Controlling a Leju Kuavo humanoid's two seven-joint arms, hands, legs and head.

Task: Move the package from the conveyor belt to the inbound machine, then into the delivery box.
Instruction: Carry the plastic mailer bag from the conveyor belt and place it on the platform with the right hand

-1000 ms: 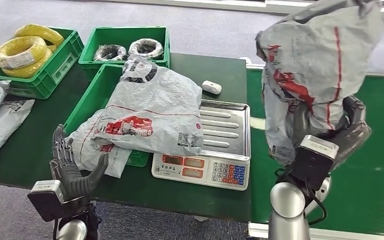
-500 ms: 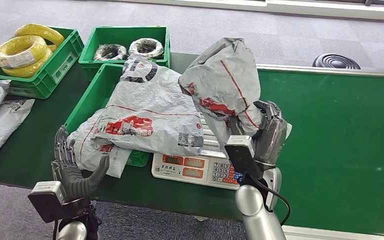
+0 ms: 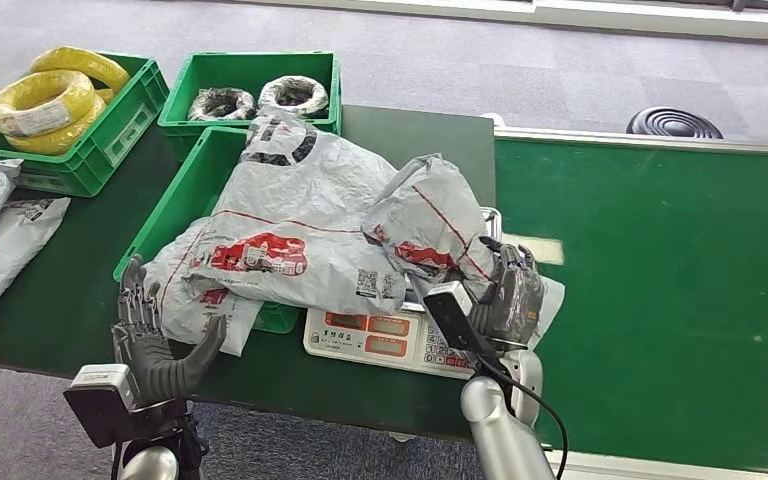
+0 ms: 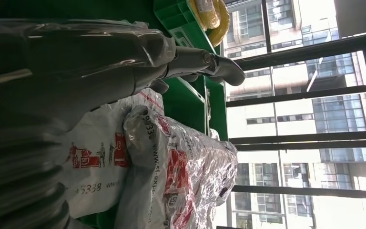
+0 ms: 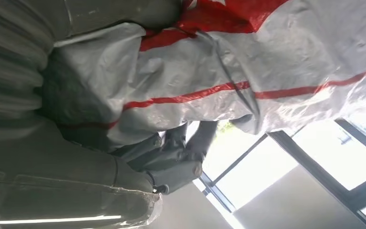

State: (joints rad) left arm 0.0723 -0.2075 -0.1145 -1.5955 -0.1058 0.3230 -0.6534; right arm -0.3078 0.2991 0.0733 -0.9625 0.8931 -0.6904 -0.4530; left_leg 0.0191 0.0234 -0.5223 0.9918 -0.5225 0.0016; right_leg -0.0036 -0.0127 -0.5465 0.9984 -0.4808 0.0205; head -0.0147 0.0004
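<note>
My head camera sits high and looks forward and down over the counter (image 3: 50,310), with the conveyor belt (image 3: 660,300) toward three o'clock. My left wrist camera is turned on its side, close behind the left hand (image 4: 76,67), facing the windows. It shares the grey packages (image 3: 300,230) with the head view. My right wrist camera presses close against the held package (image 5: 267,71).

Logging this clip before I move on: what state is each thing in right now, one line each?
Held package: gripped by the right robot hand, over the scale's tray.
Scale: display lit, tray largely covered by packages.
Large grey package: lying across the near green crate and onto the scale.
Left robot hand: fingers apart, holding nothing.
Far crates: filled with cable coils.
Conveyor belt: bare where seen.
</note>
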